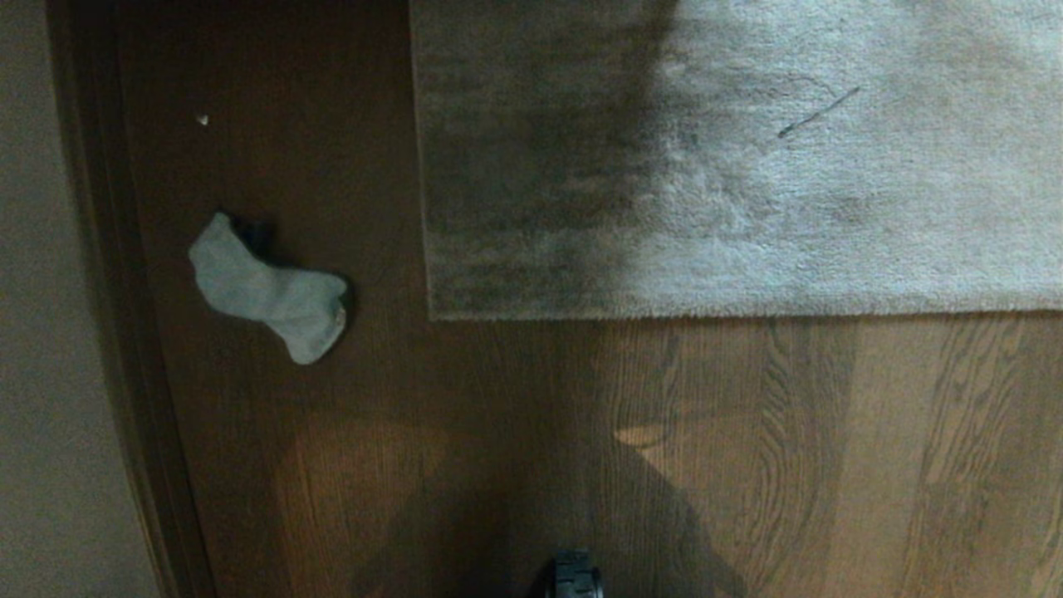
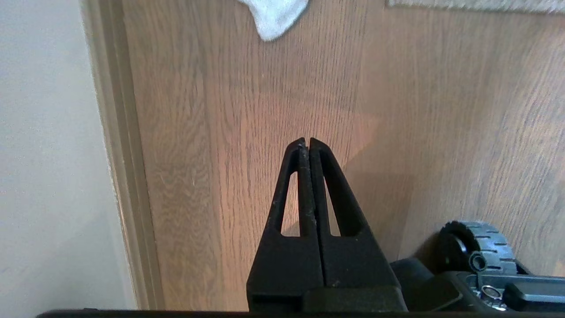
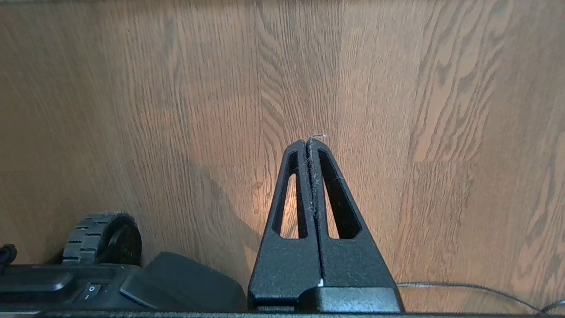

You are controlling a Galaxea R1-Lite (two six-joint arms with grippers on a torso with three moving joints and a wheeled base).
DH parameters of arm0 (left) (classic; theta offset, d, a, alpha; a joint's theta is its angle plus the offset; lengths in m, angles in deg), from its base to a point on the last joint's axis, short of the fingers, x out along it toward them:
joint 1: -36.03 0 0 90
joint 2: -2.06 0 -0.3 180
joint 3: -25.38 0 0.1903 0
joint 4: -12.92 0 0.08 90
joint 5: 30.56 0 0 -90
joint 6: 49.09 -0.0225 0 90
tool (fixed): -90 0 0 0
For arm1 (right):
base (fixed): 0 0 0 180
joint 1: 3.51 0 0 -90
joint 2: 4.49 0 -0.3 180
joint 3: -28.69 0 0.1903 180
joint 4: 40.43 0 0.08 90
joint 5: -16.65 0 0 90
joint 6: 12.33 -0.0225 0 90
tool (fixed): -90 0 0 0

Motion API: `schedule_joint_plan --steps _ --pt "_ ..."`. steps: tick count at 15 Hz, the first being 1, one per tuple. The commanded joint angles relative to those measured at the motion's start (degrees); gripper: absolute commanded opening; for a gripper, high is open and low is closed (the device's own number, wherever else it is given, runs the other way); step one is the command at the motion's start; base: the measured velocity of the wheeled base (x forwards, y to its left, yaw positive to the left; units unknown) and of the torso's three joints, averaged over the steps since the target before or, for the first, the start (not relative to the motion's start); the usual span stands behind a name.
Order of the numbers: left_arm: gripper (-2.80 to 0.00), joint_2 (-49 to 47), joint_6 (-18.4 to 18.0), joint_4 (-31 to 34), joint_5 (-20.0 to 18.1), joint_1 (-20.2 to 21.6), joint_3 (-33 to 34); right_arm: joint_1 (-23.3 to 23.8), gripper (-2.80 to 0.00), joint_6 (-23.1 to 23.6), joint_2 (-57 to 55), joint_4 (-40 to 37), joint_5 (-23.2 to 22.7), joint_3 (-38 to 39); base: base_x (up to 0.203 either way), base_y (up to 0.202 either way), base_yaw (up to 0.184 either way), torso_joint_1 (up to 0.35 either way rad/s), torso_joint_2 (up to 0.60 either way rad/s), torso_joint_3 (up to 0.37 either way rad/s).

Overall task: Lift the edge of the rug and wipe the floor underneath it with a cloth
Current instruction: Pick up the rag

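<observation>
A large grey-beige plush rug point(image 1: 747, 158) lies flat at the top of the head view, its rug edge point(image 1: 747, 314) running straight to a square corner point(image 1: 432, 316). Brown wood-grain floor point(image 1: 747, 457) spreads in front of it. The pale grey-green cloth point(image 1: 266, 286) lies crumpled on the floor left of the rug, apart from it; its tip point(image 2: 273, 17) shows in the left wrist view. My left gripper point(image 2: 305, 140) hangs shut and empty above bare floor, well short of the cloth. My right gripper point(image 3: 311, 141) is shut too, with lint on its tip, over bare planks.
A wall point(image 1: 41, 332) with a dark baseboard point(image 1: 124, 332) runs down the left side, close to the cloth. A small white speck point(image 1: 203, 120) sits on the floor. My base's wheels point(image 2: 476, 243) point(image 3: 103, 238) and a thin cable point(image 3: 463, 287) lie near the grippers.
</observation>
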Motion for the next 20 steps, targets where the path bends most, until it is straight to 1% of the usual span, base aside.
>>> schedule_joint_plan --steps 1,6,20 --pt "-2.8 0.0 0.08 0.04 0.04 0.01 -0.01 0.0 -2.8 0.02 0.0 0.0 0.02 0.0 0.0 0.0 0.0 0.002 0.0 -0.195" --pt "-2.8 0.0 0.08 0.04 0.04 0.01 -0.01 0.0 -2.8 0.03 0.0 0.0 0.02 0.0 0.0 0.0 0.0 0.002 0.0 -0.136" --pt "-2.8 0.0 0.08 0.04 0.04 0.01 -0.01 0.0 -2.8 0.03 0.0 0.0 0.02 0.0 0.0 0.0 0.0 0.0 0.0 -0.002"
